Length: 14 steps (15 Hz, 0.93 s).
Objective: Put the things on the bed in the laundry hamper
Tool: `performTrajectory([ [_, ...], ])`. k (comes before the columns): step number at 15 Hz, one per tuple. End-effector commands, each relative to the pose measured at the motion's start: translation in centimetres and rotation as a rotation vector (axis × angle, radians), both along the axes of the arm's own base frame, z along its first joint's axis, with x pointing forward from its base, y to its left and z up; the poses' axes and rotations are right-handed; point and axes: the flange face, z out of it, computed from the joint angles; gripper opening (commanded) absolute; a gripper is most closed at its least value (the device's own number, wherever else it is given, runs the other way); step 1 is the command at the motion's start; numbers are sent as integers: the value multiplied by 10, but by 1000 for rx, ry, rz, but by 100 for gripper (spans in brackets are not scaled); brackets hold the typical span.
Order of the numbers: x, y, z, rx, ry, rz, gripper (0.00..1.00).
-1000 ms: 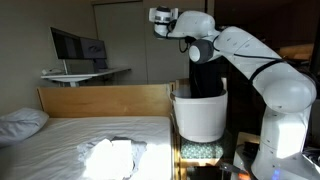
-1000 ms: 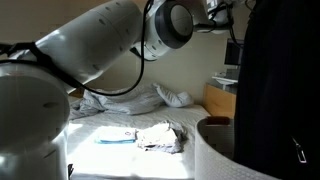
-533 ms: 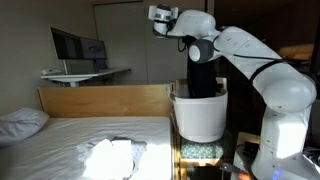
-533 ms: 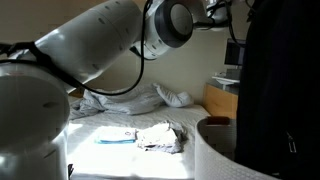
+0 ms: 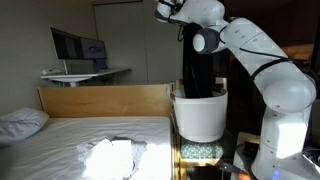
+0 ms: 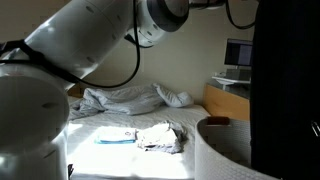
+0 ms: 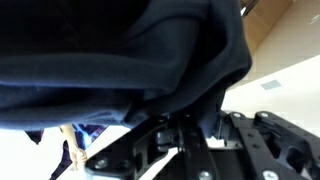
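The white robot arm (image 5: 262, 58) reaches high with its elbow bent. Its pincer (image 5: 180, 14) pinches a large black cloth garment (image 5: 200, 65), which hangs into the tall white round hamper (image 5: 200, 120).

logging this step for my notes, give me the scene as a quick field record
fingers: shut on the black garment
black garment: hanging down from the fingers, lower end inside the laundry hamper
white garment: crumpled on the bed
pillow: on the bed, apart from the white garment
left to do: white garment not yet in the laundry hamper
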Motion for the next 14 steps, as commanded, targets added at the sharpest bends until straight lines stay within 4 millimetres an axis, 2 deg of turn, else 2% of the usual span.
performTrajectory([
  [1, -13, 3, 28, 12, 22, 81, 8],
  [4, -16, 6, 35, 27, 32, 119, 8],
  [5, -17, 6, 37, 33, 36, 133, 38],
  [6, -18, 6, 40, 38, 37, 148, 39],
  [8, -22, 8, 48, 23, 40, 165, 50],
  [14, -40, 15, 76, -15, 16, 200, 89],
])
